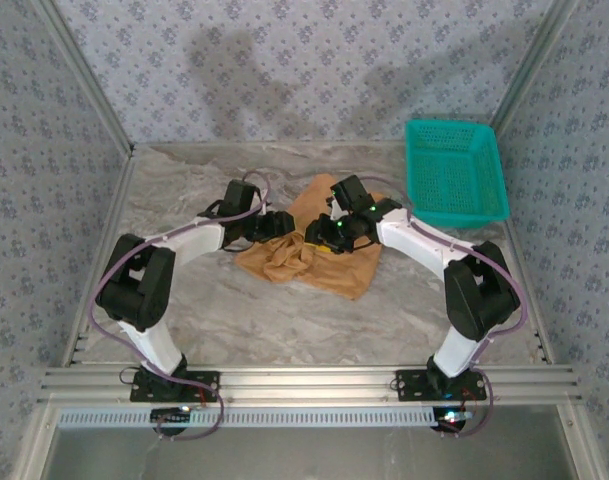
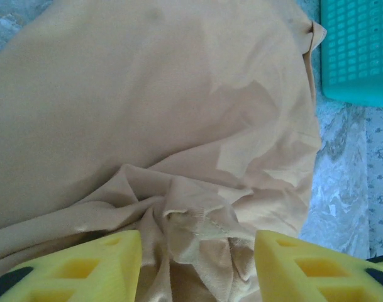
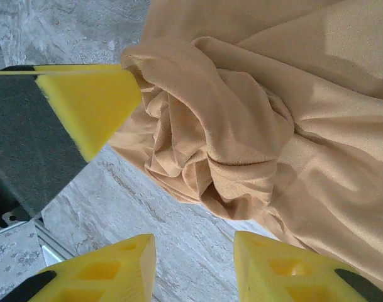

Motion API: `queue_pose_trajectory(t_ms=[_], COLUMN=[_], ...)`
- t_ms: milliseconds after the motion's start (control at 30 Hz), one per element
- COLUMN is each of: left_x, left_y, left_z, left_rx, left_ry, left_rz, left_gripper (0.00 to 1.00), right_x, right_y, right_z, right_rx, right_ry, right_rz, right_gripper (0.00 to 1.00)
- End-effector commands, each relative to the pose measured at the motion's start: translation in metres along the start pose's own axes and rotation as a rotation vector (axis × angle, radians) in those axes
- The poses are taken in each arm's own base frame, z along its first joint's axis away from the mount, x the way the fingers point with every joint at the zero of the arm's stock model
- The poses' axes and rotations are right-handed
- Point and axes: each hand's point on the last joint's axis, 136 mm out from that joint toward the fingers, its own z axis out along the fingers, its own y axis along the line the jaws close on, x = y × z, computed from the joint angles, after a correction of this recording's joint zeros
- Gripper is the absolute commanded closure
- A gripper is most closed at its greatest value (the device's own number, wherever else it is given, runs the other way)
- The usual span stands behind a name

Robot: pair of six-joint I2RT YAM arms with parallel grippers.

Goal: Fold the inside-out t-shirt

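Tan cloth: the t-shirt (image 1: 339, 270) lay crumpled on the grey marbled table (image 1: 284, 330), near the middle, between the two arms. A teal basket (image 1: 456, 218) stood at the far right, apart from the shirt.

Left gripper (image 2: 197, 234): low over the left part of the shirt. In its own camera the yellow fingers (image 2: 103, 264) stood apart, with a gathered knot of cloth and a stitched hem filling the gap between them. Creases ran toward that knot. Could not tell whether the fingers pressed on the cloth or only flanked it.

Right gripper (image 3: 193, 236): spread, with bare table showing between its yellow fingers (image 3: 285, 270) and nothing pinched. The bunched edge of the shirt lay just beyond them, overlapping the right-hand finger. One yellow finger of the left gripper showed at the upper left of this view, touching the bunch.
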Motion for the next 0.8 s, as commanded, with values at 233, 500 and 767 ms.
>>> queue_pose_trajectory(t_ms=[233,500,767], left_x=[-0.003,-0.013,-0.022], left_y=[-0.001,-0.011,-0.021], left_z=[0.006,0.022,0.005], left_rx=[-0.020,-0.008,-0.039], left_ry=[-0.001,0.002,-0.008], left_rz=[0.020,0.019,0.031], left_gripper=[0.56,0.79,1.00], right_x=[0.002,0.017,0.000], right_y=[0.002,0.000,-0.013], right_z=[0.001,0.018,0.040], right_rx=[0.003,0.043,0.210], right_ry=[-0.003,0.020,-0.038], right_rz=[-0.007,-0.025,-0.095], right_gripper=[0.60,0.61,0.65])
